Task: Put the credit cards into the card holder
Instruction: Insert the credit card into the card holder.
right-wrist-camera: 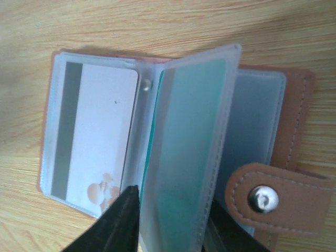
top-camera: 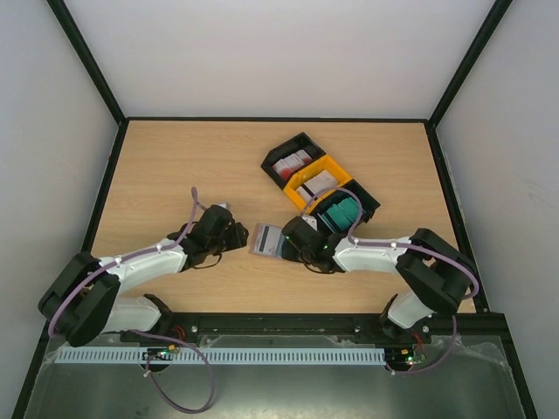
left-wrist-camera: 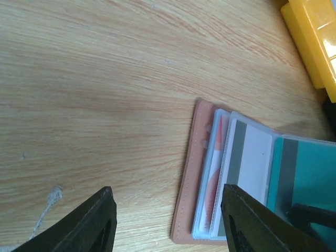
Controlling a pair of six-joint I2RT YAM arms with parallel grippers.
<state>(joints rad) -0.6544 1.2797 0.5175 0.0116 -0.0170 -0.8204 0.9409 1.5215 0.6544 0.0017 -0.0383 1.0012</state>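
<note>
The reddish-brown card holder (top-camera: 265,238) lies open on the table between my two grippers. In the right wrist view its clear sleeves hold a white credit card with a dark stripe (right-wrist-camera: 100,131) and a teal card (right-wrist-camera: 189,136). The teal card's sleeve stands up between the fingers of my right gripper (right-wrist-camera: 173,220), whose jaws are apart. The snap tab (right-wrist-camera: 262,199) lies at the right. My left gripper (left-wrist-camera: 168,220) is open just above the holder's brown edge (left-wrist-camera: 190,178), holding nothing. A red-and-white card (left-wrist-camera: 214,173) shows in an outer sleeve.
Behind the holder stand three trays in a row: a black tray (top-camera: 301,141) with red-and-white cards, a yellow tray (top-camera: 336,166) with whitish cards, and a black tray (top-camera: 369,202) with teal cards. Bare wood lies to the left and far side.
</note>
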